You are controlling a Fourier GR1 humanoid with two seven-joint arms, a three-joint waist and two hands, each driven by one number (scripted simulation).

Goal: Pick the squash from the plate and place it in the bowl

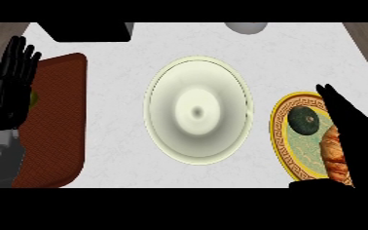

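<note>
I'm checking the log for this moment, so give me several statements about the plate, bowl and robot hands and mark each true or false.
1. The squash lies on the gold-rimmed plate. True.
2. The bowl already holds the squash. False: the cream bowl holds nothing.
3. The right robot hand is over the plate, fingers straight. True.
4. The left robot hand is curled round the squash. False: it rests open at the view's left edge, by the brown tray.
5. The bowl stands to the right of the plate. False: the bowl is in the middle, the plate to its right.
</note>
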